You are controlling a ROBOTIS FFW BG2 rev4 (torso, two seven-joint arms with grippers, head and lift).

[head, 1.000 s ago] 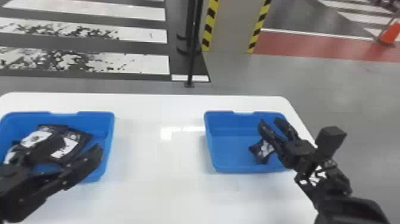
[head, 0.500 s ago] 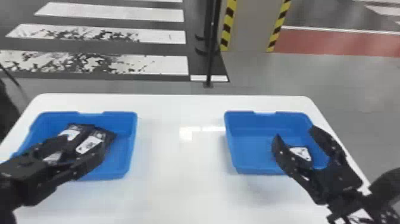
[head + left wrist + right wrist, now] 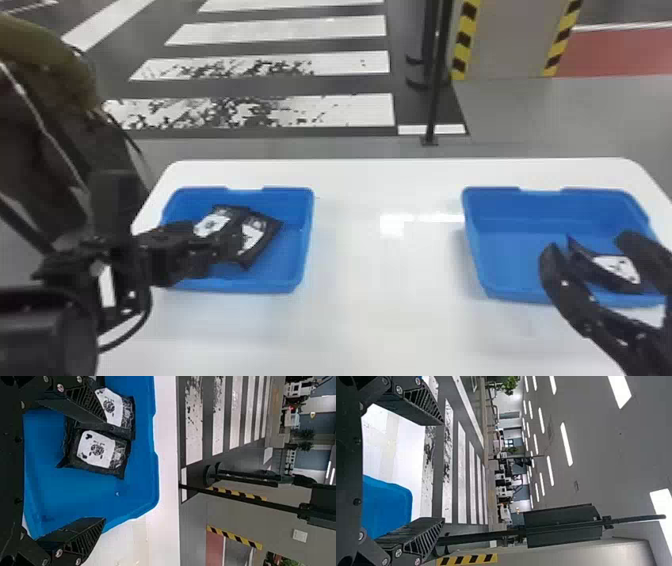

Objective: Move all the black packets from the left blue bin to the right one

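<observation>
Left gripper (image 3: pixel 105 471) over the left bin (image 3: pixel 79 498), jaws spread, one finger (image 3: pixel 85 409) overlapping the black packets (image 3: pixel 97 449) — closing off-centre could drag both or miss. Right gripper (image 3: pixel 589 242), jaws wide and empty, by the right bin (image 3: pixel 510 260); a packet (image 3: pixel 617 270) lies there — a low swing might knock it.

A lane across the white desk (image 3: pixel 390 300) gives me passage in from its near edge, hemmed by the raised walls of the left blue bin (image 3: pixel 304 250) and right blue bin (image 3: pixel 472 240).
</observation>
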